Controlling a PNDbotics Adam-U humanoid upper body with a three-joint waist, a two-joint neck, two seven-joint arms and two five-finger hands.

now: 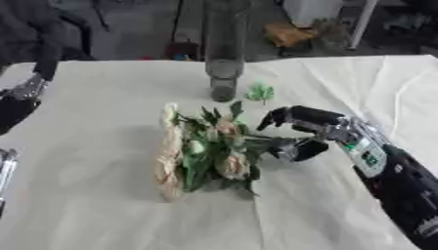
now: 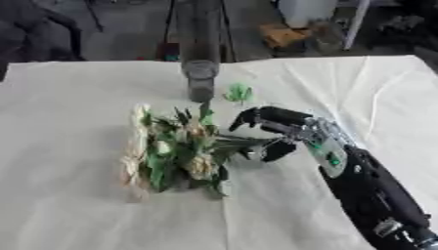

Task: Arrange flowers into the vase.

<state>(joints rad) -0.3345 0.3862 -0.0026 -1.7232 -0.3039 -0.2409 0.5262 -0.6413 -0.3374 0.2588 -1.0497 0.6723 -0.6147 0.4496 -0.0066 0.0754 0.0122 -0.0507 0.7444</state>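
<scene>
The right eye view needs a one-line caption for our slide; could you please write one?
Right robot hand reaches for the stems of a bunch of flowers lying on the table near a dark vase.

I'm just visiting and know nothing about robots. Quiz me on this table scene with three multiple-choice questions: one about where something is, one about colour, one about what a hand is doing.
1. Where do the flowers lie?
A. inside the vase
B. flat on the table, nearer the camera than the vase
C. on the floor

2. What colour is the cloth on the table?
A. bright red
B. black
C. off-white

3. What is the right hand doing?
A. curling round the flower stems
B. resting on the vase
C. hanging off the table

Answers: 1 B, the bunch lies below the dark vase. 2 C, the cloth is pale cream. 3 A, its fingers and thumb close at the stems.
</scene>
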